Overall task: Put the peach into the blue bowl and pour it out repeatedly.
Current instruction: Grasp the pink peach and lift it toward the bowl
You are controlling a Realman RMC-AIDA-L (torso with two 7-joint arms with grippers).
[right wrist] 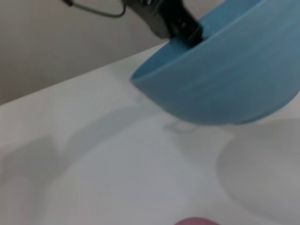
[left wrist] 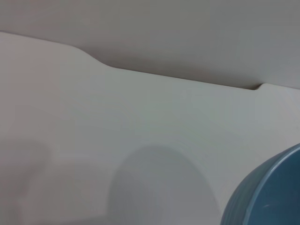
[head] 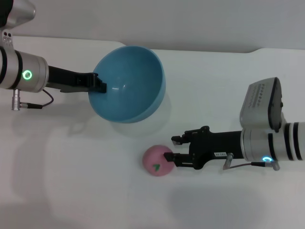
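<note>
Beside right gripper (head: 175, 149), peach (head: 157, 161), head and right wrist views.

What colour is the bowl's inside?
Plain light blue, no pattern; the blue bowl shows best in the head view.

No legible text, brand or number is found. Rows of small print are seen on the grey housing (head: 261, 102) of the right arm, and a label on its black pincer body (head: 220, 154), both unreadable.
</note>
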